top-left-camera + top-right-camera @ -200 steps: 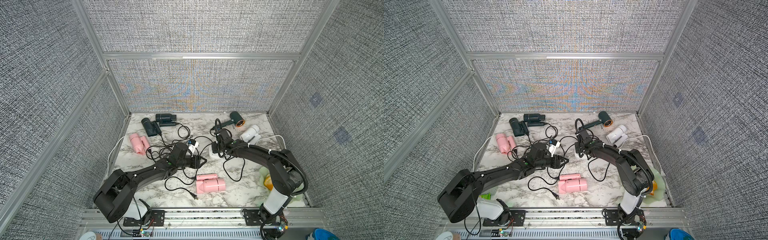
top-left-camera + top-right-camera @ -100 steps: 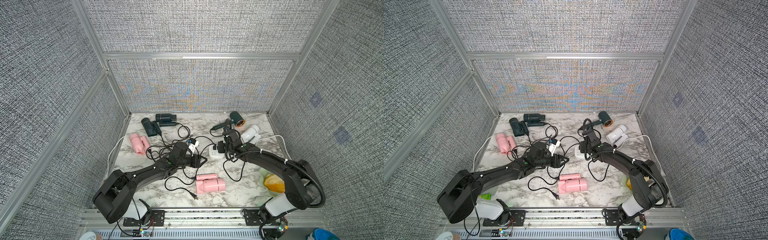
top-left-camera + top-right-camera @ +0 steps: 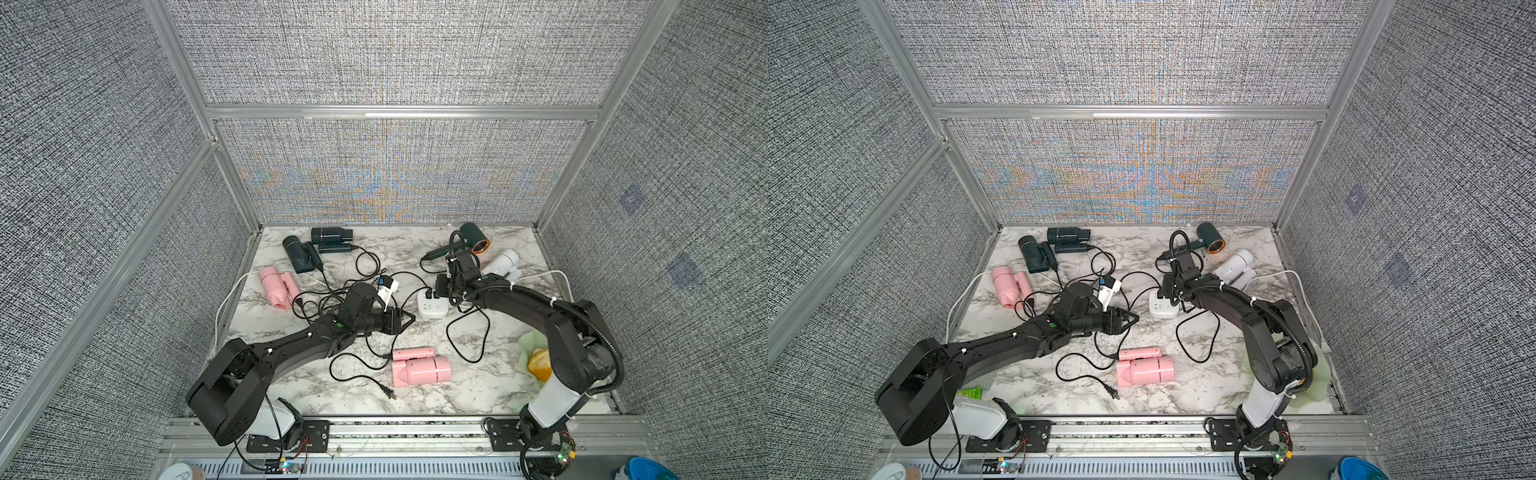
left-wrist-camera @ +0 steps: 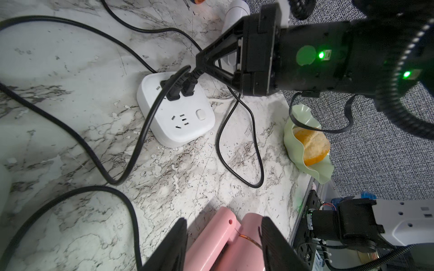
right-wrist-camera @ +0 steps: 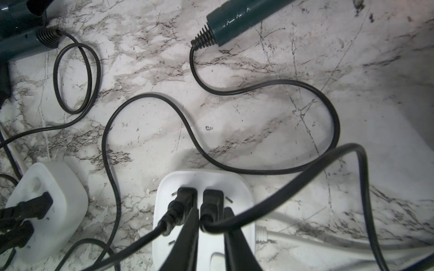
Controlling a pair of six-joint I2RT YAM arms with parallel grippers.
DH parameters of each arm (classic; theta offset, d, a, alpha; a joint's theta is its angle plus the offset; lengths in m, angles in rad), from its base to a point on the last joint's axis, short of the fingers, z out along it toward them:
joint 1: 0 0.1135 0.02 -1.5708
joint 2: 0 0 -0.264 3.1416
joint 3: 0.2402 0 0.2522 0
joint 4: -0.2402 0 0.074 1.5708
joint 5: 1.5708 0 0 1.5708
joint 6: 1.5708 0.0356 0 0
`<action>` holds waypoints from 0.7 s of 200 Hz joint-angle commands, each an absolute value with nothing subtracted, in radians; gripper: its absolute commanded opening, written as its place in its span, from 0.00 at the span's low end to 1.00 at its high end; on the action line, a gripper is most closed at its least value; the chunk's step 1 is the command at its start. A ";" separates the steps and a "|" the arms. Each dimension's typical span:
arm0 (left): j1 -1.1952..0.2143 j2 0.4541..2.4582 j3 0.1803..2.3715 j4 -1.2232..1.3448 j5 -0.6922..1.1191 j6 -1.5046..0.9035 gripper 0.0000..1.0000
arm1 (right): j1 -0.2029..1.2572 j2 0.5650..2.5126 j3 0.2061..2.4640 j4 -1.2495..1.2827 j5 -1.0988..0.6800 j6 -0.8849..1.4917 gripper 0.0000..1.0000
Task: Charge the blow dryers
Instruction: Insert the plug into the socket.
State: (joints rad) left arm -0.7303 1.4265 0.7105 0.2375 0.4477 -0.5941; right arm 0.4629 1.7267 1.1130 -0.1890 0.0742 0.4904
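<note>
**Blow dryers, six:** all lying on the marble counter [image 3: 478, 390], none shifted over the last second.
- Rear left: one teal dryer [image 3: 331, 235], with a second teal dryer [image 3: 300, 255] touching it.
- Rear right: the copper-ringed dryer [image 3: 473, 240], with the white dryer [image 3: 503, 262] just beside it.
- Left edge: one pink dryer [image 3: 275, 284].
- Front centre: the front pink dryer [image 3: 422, 368].

**Cords:** black, looped across the middle. Two plugs sit side by side in the white socket block [image 3: 434, 311]. A second socket block [image 5: 47, 199] nearby also carries plugs.

**My right jaws:** slightly parted around the neck of a plug [image 5: 212, 199], the one farther from the second socket block. They stay over the block as before. My right arm [image 3: 523, 303] has changed: folded high a second ago, stretched low half a second ago, its elbow now half raised.

**My left jaws:** parted and empty, above the counter between the socket block and the front pink dryer. My left arm [image 3: 291, 353] is unmoved.

**Green bowl** [image 4: 300, 110] holding an orange [image 4: 312, 145]: front right corner, partly behind my right arm again in both top views.
</note>
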 commanded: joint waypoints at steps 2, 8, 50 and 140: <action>-0.729 1.428 0.718 0.247 0.455 -0.576 0.53 | 0.465 1.747 1.127 -0.179 0.055 0.493 0.22; -0.729 1.429 0.717 0.249 0.457 -0.577 0.53 | 0.465 1.752 1.128 -0.181 0.055 0.494 0.22; -0.729 1.430 0.702 0.271 0.459 -0.589 0.53 | 0.466 1.770 1.130 -0.189 0.070 0.486 0.17; -0.729 1.428 0.686 0.279 0.456 -0.595 0.53 | 0.507 1.843 1.172 -0.255 0.150 0.464 0.06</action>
